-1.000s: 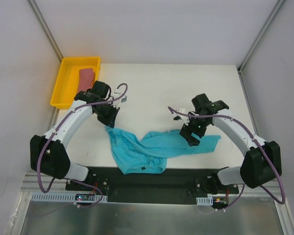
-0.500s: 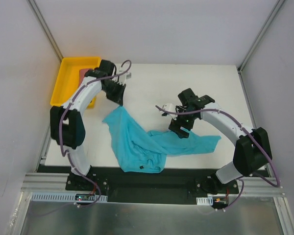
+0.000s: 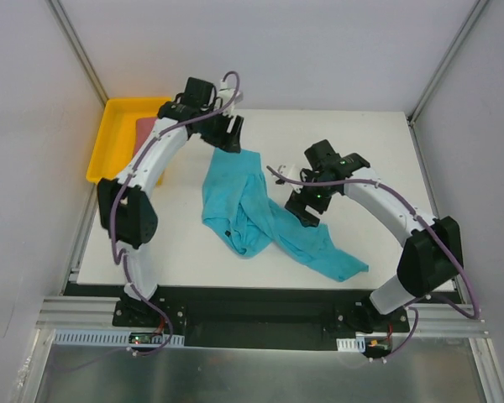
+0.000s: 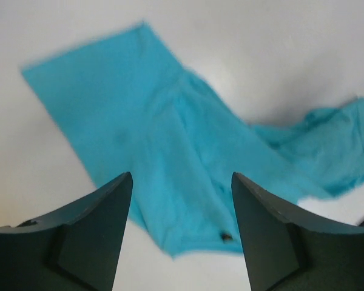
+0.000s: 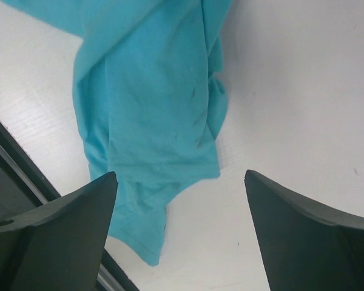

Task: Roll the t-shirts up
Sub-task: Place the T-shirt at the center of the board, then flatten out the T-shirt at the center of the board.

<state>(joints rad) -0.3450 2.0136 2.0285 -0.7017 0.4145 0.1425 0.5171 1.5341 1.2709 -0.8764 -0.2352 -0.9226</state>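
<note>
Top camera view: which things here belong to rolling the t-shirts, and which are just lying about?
Part of the job:
- teal t-shirt, lying crumpled on the table
- red-pink t-shirt, in the tray, partly hidden by the left arm

Just lying about:
- yellow tray, only a holder at the table's far left corner
- white table, only the work surface

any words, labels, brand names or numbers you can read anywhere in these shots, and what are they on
No text can be read in any view.
teal t-shirt: no print; one small dark mark near its edge, too small and blurred to read.
red-pink t-shirt: plain where it shows.
yellow tray: no label visible.
small board at the left arm's base: too small to read.
</note>
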